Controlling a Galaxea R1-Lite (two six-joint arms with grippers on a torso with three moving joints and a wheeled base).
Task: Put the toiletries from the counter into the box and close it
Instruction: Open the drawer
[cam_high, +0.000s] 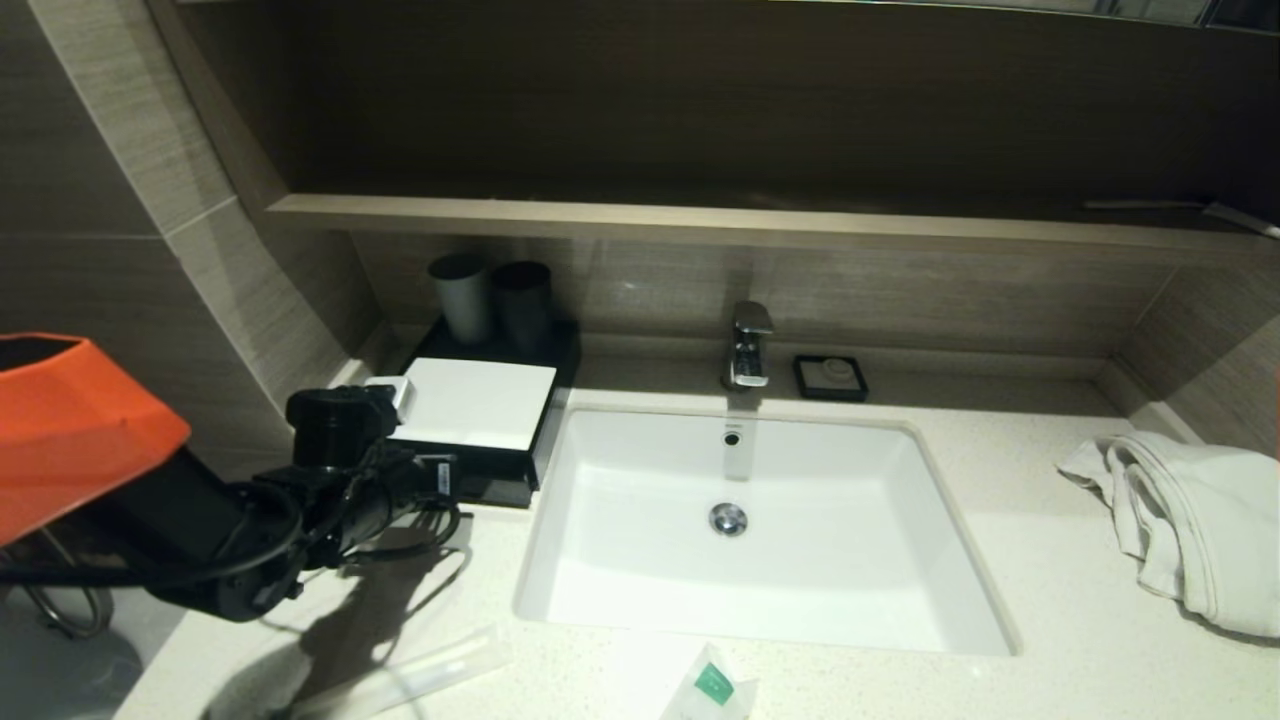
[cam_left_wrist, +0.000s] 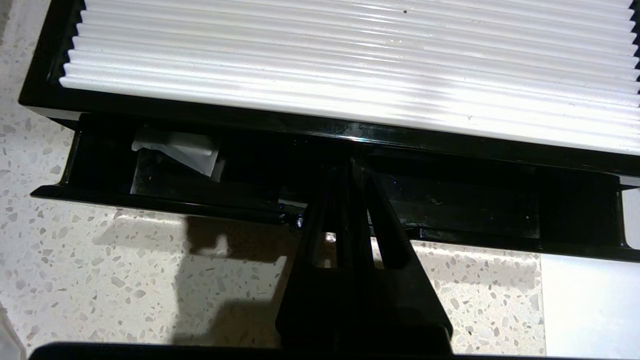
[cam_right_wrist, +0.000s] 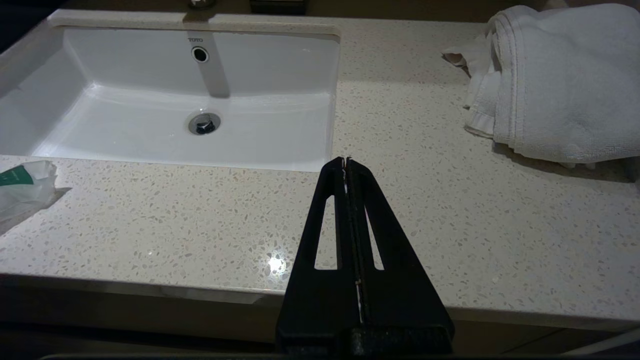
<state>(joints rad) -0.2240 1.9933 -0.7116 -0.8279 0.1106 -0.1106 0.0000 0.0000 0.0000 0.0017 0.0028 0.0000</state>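
The black box (cam_high: 478, 404) with its white top stands at the counter's (cam_high: 1050, 600) back left. In the left wrist view its drawer (cam_left_wrist: 150, 202) is pulled partly out, with one white packet (cam_left_wrist: 176, 150) inside. My left gripper (cam_left_wrist: 348, 162) is shut, its tips reaching over the drawer front into the gap; in the head view it (cam_high: 445, 478) is at the box's front. A long toothbrush pack (cam_high: 420, 675) and a green-marked sachet (cam_high: 712, 685) lie on the counter's front edge. My right gripper (cam_right_wrist: 346, 160) is shut and empty above the counter, right of the sink; the sachet (cam_right_wrist: 22, 182) lies far off to its side.
The white sink (cam_high: 560, 560) with its tap (cam_high: 749, 345) fills the middle. Two dark cups (cam_high: 492, 298) stand behind the box. A small black soap dish (cam_high: 830, 377) sits by the tap. A white towel (cam_high: 1190, 520) lies at the right. A wooden shelf (cam_high: 700, 222) overhangs the back.
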